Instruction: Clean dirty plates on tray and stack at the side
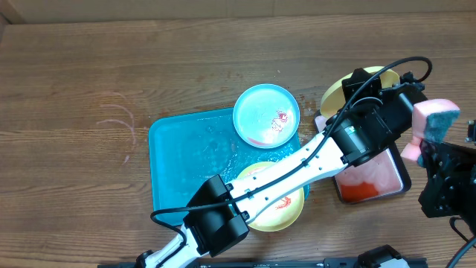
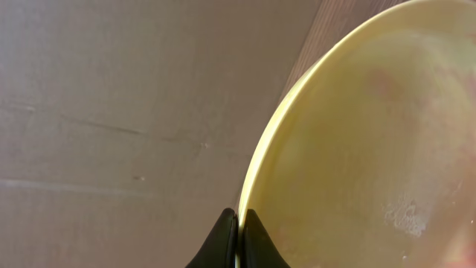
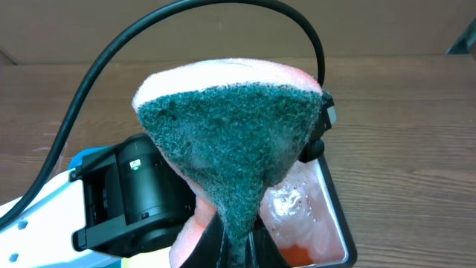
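left arm (image 1: 297,167) stretches diagonally from the near edge way over to the right side, left gripper (image 2: 238,217) pinched tight on the rim of a yellow plate (image 2: 357,149). right gripper (image 3: 236,237) sits at the right edge, clamped on a sponge (image 3: 230,141).
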